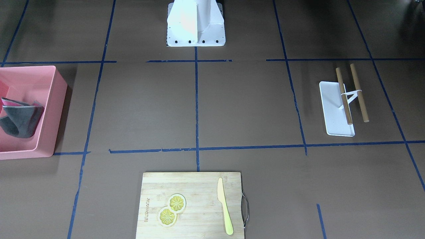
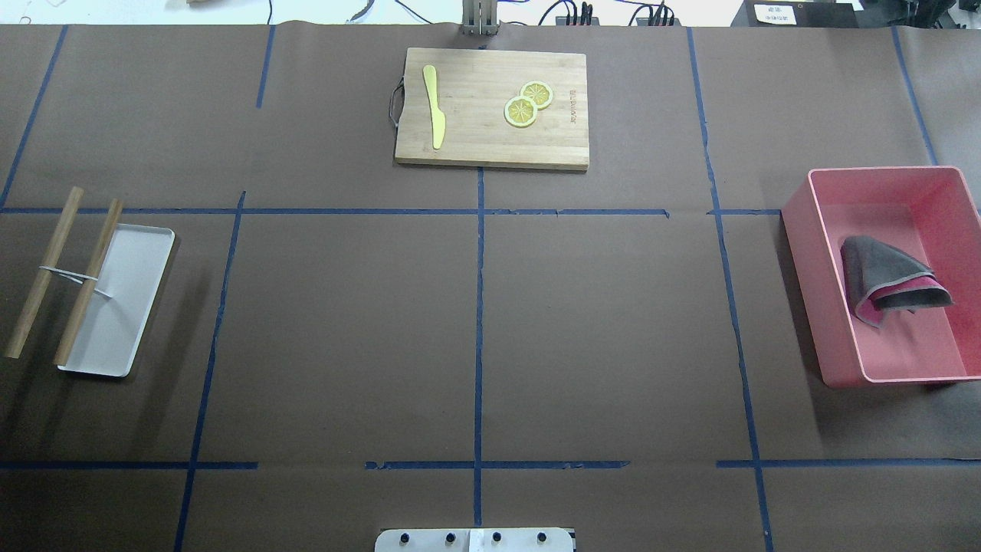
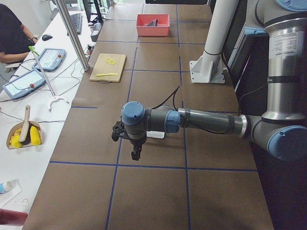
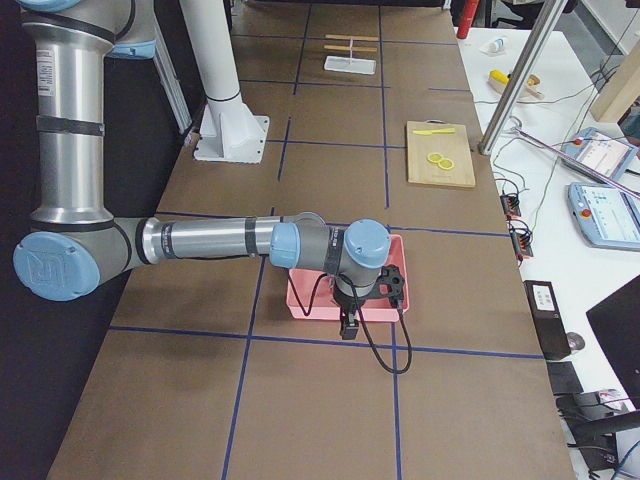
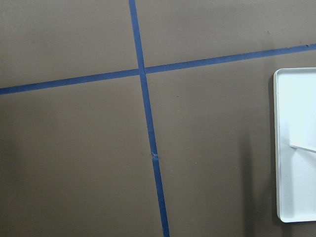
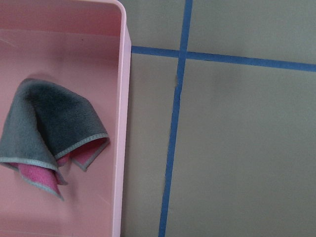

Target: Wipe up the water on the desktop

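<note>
The desktop [image 2: 345, 330] is a matte dark-brown surface marked with blue tape lines; I can make out no water on it. A folded grey and pink cloth [image 2: 889, 280] lies in a pink bin [image 2: 801, 253]; it also shows in the right wrist view [image 6: 49, 133]. My left gripper [image 3: 136, 153] shows only in the exterior left view, hanging above the desktop beside a white tray [image 2: 130, 307]. My right gripper [image 4: 348, 322] shows only in the exterior right view, hanging over the pink bin's edge. Both are open.
Two wooden sticks [image 2: 46, 268] are held up on a white stand along the white tray's side. A bamboo cutting board [image 2: 490, 138] at the far side holds a yellow knife [image 2: 434, 107] and lemon slices [image 2: 527, 103]. The robot's base [image 1: 196, 23] stands at the near middle edge.
</note>
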Robot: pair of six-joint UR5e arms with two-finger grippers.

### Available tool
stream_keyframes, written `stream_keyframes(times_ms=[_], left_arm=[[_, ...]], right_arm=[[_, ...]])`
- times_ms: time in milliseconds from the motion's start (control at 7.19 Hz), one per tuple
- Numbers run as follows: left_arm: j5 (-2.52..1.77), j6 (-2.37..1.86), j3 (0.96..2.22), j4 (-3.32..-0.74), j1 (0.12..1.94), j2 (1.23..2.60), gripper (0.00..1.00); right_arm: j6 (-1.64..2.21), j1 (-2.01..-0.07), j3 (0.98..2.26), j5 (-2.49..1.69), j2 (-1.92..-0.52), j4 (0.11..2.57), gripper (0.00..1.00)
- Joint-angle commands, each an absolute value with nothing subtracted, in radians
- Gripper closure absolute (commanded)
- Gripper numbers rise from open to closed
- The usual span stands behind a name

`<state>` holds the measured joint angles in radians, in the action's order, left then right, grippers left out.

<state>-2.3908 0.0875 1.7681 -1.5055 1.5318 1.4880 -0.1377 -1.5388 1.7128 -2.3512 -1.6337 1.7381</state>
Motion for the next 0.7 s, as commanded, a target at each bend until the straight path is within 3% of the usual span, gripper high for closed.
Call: stream_keyframes(times_ms=[0,556], left_arm=[[-2.387,0.09,1.769,-1.509,1.531,1.491,0.0],[-2.387,0.097,1.77,-1.514,1.528,1.494,0.0]], right_arm=[[-0.138,-1.539,1.687,-2.367,-1.629,1.738,0.0],[-0.135,-1.539,1.687,-2.364,-1.626,1.736,0.0]])
